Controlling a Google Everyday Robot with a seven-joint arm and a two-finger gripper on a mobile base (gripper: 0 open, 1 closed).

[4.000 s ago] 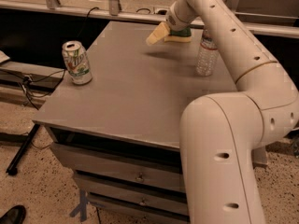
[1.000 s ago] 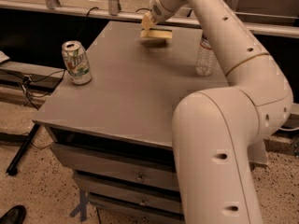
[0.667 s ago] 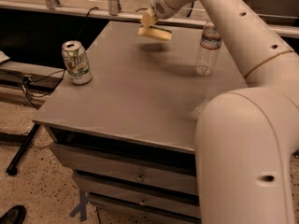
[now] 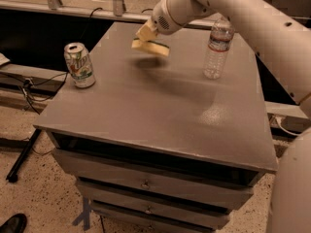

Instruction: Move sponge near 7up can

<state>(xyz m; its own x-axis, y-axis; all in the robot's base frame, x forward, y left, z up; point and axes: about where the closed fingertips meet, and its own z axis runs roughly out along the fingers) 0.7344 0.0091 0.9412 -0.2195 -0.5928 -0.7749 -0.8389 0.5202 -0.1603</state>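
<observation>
The sponge [image 4: 151, 46], pale yellow foam with a dark green top, hangs in the air above the far middle of the grey table [image 4: 160, 110], casting a shadow below it. My gripper [image 4: 145, 34] is shut on the sponge and holds it from above. The 7up can [image 4: 79, 65], silver-white with green and red markings, stands upright near the table's left edge, well to the left of the sponge and nearer the front.
A clear plastic water bottle [image 4: 217, 47] stands upright at the far right of the table. My white arm [image 4: 252, 18] reaches in from the right. Drawers [image 4: 146, 183] sit under the tabletop. Cables and a stand leg lie on the floor at left.
My gripper has carried the sponge leftward from beside the bottle and now a little forward over the table, toward the can's side.
</observation>
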